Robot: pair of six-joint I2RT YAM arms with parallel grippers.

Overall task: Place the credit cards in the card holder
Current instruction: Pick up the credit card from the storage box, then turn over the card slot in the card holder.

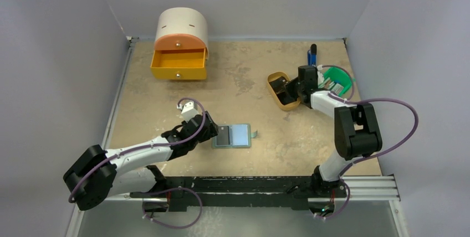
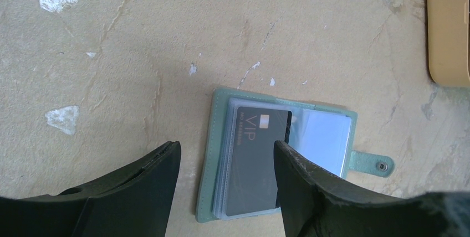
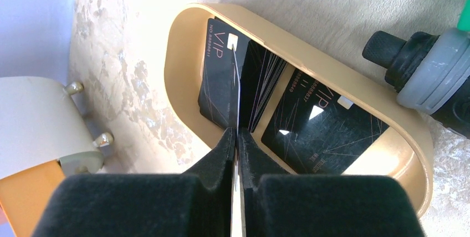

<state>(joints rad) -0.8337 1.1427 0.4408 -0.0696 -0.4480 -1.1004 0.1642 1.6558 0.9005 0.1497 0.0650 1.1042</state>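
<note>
Card holder (image 1: 231, 135): laid open on the table (image 1: 249, 82), centre of the top view; a black card (image 2: 258, 159) is laid on its left half.
Left gripper (image 2: 226, 147): held above that card, jaws spread wide, nothing gripped.
Right gripper (image 3: 236, 133): jaws pressed together on an edge-on card (image 3: 239, 82) inside the tan tray (image 3: 338, 76), upper right.

The counter (image 2: 166, 26) looks like matt, mottled stone — chipped, with pale flecks. The card holder (image 2: 206, 176) has a fine-grained, leather-like cover, clear glossy plastic sleeves and a metal snap. The credit cards (image 3: 327, 129) are glossy black — finely scratched. The left fingers (image 2: 321, 192) are matt black with rough edges.
</note>
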